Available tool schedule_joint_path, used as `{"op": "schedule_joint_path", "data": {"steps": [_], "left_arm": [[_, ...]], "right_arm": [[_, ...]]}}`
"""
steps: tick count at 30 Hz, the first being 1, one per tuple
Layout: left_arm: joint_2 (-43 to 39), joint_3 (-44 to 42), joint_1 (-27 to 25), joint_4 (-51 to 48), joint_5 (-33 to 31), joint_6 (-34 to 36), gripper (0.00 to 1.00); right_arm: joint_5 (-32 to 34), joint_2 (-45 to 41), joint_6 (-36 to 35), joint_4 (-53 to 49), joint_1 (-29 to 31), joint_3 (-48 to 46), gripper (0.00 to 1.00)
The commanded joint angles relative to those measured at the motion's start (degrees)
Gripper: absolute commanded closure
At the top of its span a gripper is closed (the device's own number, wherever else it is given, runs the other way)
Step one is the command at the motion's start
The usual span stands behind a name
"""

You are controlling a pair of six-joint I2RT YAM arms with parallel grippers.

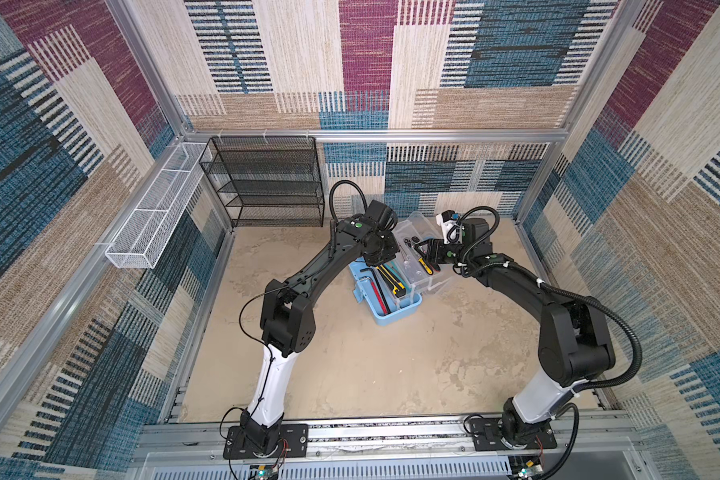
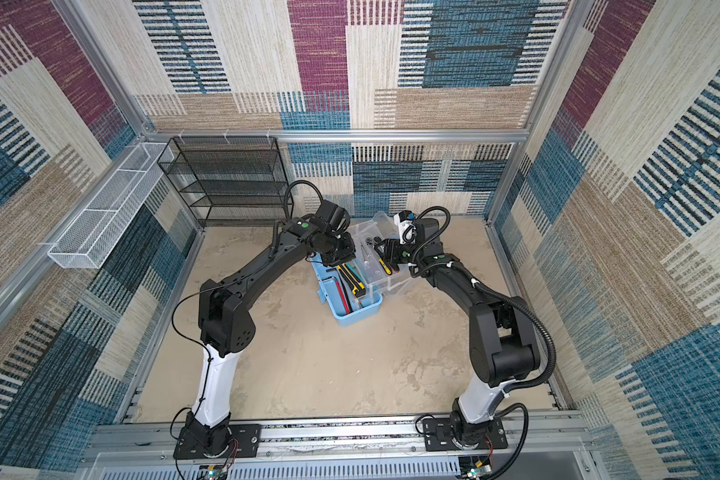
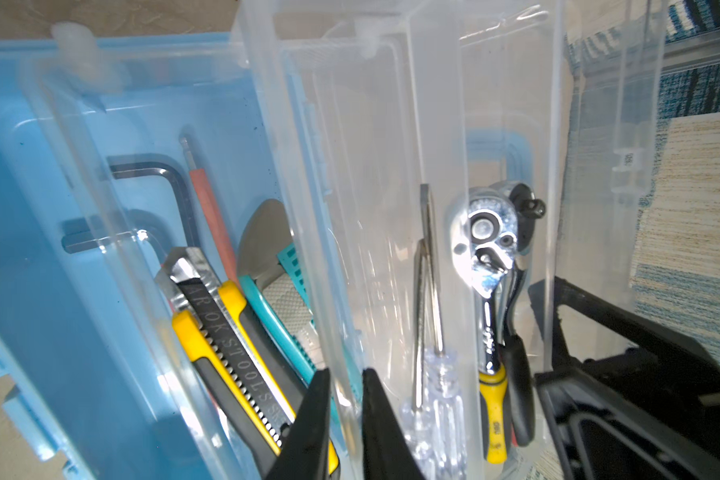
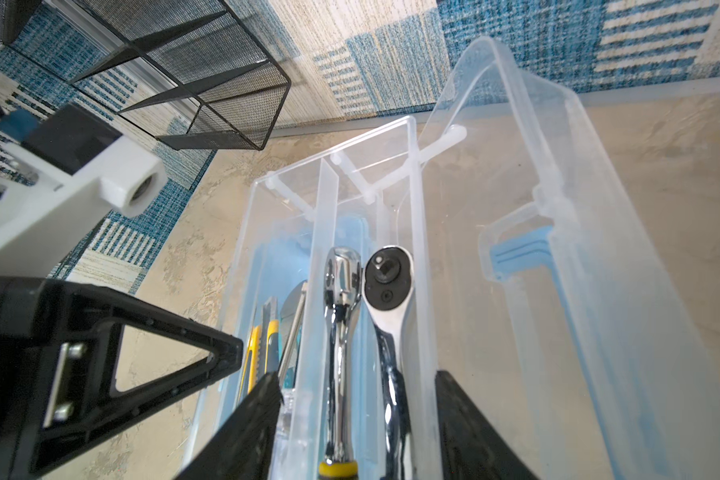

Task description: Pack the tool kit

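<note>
Where my arms arch inward in both top views, left gripper (image 1: 378, 261) and right gripper (image 1: 421, 250) hang over the toolbox (image 1: 395, 316), nearer the far edge of the surface (image 1: 350, 374). Left wrist: my fingers (image 3: 308, 436) pinch the wall of the clear tray (image 3: 304, 187). Right wrist: my fingers (image 4: 246, 436) spread astride its ratchets (image 4: 387, 282); contact unclear.

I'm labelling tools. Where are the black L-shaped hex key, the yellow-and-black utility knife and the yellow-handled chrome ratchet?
Black L-shaped hex key (image 3: 174, 183): left wrist view, on its bend.
Yellow-and-black utility knife (image 3: 229, 345): left wrist view, on its lettered metal strip.
Yellow-handled chrome ratchet (image 3: 485, 230): left wrist view, on its head.
</note>
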Motion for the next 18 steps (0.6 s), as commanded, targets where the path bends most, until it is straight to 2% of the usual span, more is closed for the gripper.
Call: {"op": "schedule_joint_path", "data": {"steps": [1, 9, 18], "left_arm": [[0.68, 0.21, -0.02, -3.4, 0.94, 1.47, 0.82], [1.15, -0.24, 0.01, -6.15, 2.04, 1.46, 0.84], [-0.18, -2.87, 0.54, -7.4, 1.43, 0.97, 0.9]], "right_arm": [[-1.32, 0.17, -0.78, -0.72, 0.54, 1.0, 0.39], [-1.19, 0.48, -1.42, -1.41, 0.78, 1.9, 0.39], [-1.06, 0.45, -1.83, -1.53, 1.35, 2.25, 0.37]]}}
